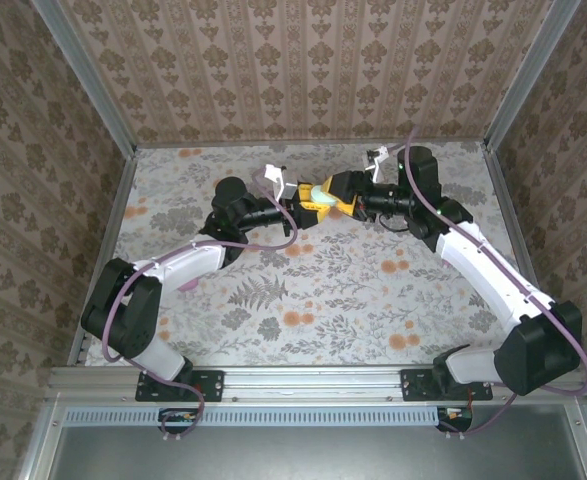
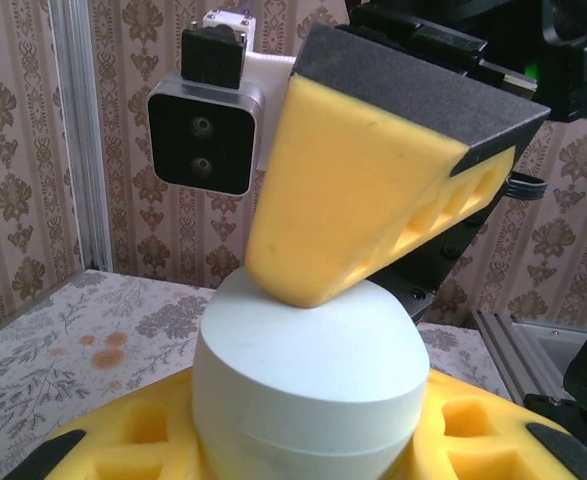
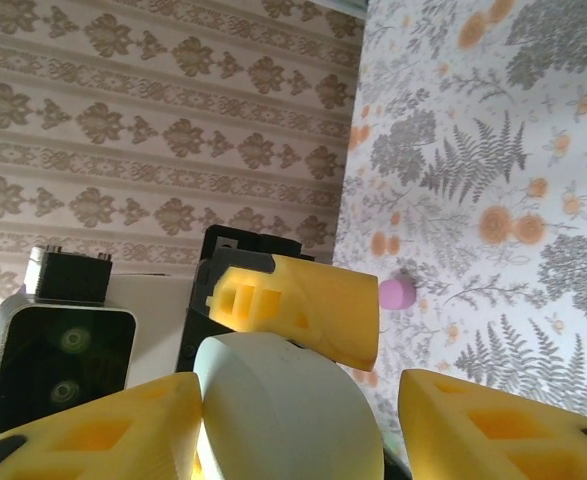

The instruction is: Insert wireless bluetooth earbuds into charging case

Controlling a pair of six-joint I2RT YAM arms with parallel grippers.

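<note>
Pale charging case (image 2: 308,370) — clamped in left gripper (image 1: 307,197) — right gripper (image 1: 331,192) spread, one finger on it.

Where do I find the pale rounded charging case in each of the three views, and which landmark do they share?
Top external: the pale rounded charging case sits upper centre, between yellow foam fingers.
Left wrist: bottom centre, close up.
Right wrist: bottom centre, close up.
Shared landmark: the floral table cover, seen in all three.
</note>
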